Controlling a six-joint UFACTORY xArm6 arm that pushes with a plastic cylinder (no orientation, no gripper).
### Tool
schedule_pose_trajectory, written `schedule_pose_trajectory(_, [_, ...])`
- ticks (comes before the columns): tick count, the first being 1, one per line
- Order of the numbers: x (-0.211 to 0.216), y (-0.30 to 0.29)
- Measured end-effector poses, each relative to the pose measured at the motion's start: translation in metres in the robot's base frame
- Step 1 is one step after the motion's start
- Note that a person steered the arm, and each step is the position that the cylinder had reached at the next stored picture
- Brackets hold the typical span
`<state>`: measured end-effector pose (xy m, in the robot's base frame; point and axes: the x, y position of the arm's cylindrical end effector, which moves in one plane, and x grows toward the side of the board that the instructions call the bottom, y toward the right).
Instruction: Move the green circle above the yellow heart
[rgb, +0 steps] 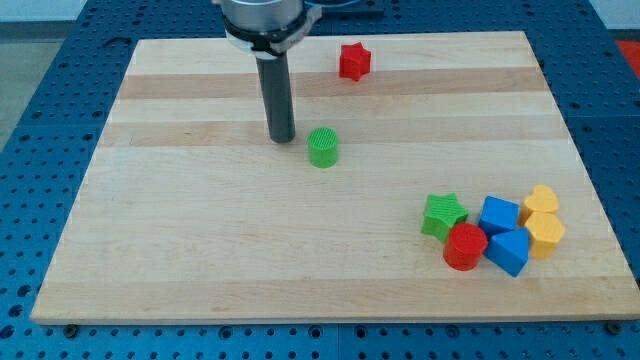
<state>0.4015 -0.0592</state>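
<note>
The green circle (323, 147) stands upright on the wooden board (200, 250), a little above the middle. My tip (282, 137) rests on the board just left of the green circle, a small gap apart. The yellow heart (541, 200) lies at the view's right, at the top right of a cluster of blocks, far to the lower right of the green circle.
The cluster at the lower right holds a green star (442, 215), a red circle (465, 246), a blue cube (499, 214), a blue wedge-like block (509, 251) and a yellow hexagon (545, 235). A red star (353, 61) lies near the top edge.
</note>
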Motion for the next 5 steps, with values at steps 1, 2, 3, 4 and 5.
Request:
schedule_pose_trajectory(1, [0.008, 0.008])
schedule_pose_trajectory(2, [0.015, 0.017])
schedule_pose_trajectory(3, [0.018, 0.049])
schedule_pose_trajectory(4, [0.028, 0.09])
schedule_pose_trajectory(5, [0.043, 0.125])
